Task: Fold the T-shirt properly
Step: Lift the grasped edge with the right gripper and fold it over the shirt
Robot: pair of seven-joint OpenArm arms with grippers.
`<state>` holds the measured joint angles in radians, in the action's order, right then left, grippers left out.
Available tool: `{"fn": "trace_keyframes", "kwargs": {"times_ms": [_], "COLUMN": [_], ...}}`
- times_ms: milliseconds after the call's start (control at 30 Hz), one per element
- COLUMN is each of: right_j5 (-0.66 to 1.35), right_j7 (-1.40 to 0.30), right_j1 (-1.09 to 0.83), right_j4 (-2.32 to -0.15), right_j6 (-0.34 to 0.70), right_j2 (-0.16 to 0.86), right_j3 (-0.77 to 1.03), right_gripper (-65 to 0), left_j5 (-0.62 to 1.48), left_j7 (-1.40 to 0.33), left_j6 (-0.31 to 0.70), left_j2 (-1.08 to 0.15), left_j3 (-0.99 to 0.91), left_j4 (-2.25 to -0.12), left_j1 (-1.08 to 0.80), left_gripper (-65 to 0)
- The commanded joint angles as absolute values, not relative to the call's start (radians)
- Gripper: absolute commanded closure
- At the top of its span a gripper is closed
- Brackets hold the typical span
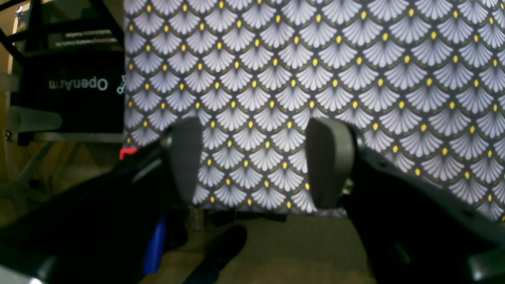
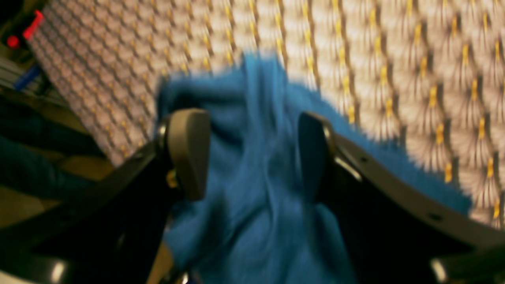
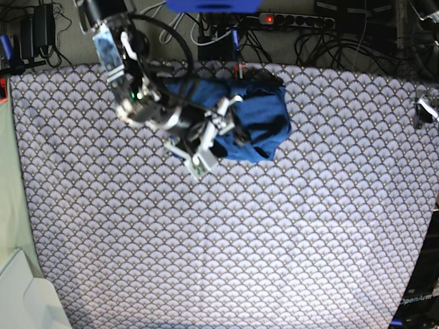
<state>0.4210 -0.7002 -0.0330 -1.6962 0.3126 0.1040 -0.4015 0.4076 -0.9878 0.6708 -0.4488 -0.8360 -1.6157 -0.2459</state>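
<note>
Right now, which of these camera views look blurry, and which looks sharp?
Right wrist view: motion-smeared throughout, the T-shirt and patterned cloth streaked. Left wrist view: cloth sharp, the left end effector soft up close. Base view: sharpest overall, evenly lit.

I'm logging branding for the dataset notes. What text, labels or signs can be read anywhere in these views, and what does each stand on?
"OpenArm": white lettering, seen upside down, on the black box beside the patterned tablecloth, left wrist view.
Fainter white lines on the dark surface above it: too blurred to read.
Pale lettering at the base view's bottom right corner: too small to read.
T-shirt: no print.
</note>
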Motion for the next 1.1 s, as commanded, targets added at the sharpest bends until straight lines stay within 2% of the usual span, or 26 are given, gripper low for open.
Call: {"fn": "trace_keyframes", "kwargs": {"times_ms": [0, 333, 667, 867, 1067], "right_j5": [0.423, 0.421, 0.421, 0.421, 0.421], "right_j7": [-0.69, -0.67, -0.493, -0.496, -0.499], "right_j1": [-0.005, 0.122, 0.223, 0.248, 0.179], "right_j4": [-1.679, -1.443, -1.156, -1.155, -1.283], "right_j6": [0.314, 0.314, 0.314, 0.314, 0.314], "right_j2": [0.101, 0.01, -0.005, -0.005, -0.004], "right_j3": [-0.398, -0.456, -0.47, -0.469, -0.472], "right_gripper": [-36.4, -36.4, -36.4, -36.4, -36.4], "left_j5": [0.418, 0.418, 0.418, 0.418, 0.418], "left_j7": [-0.97, -0.972, -0.97, -0.97, -0.97], "left_j6": [0.671, 0.671, 0.673, 0.673, 0.673], "left_j2": [-0.472, -0.472, -0.472, -0.472, -0.472], "left_j3": [-0.843, -0.846, -0.851, -0.851, -0.845], "left_j4": [-1.632, -1.633, -1.647, -1.647, -1.647], "left_j1": [-0.243, -0.243, -0.271, -0.271, -0.271], "left_gripper": [-40.4, -40.4, -40.4, -40.4, -40.4]}}
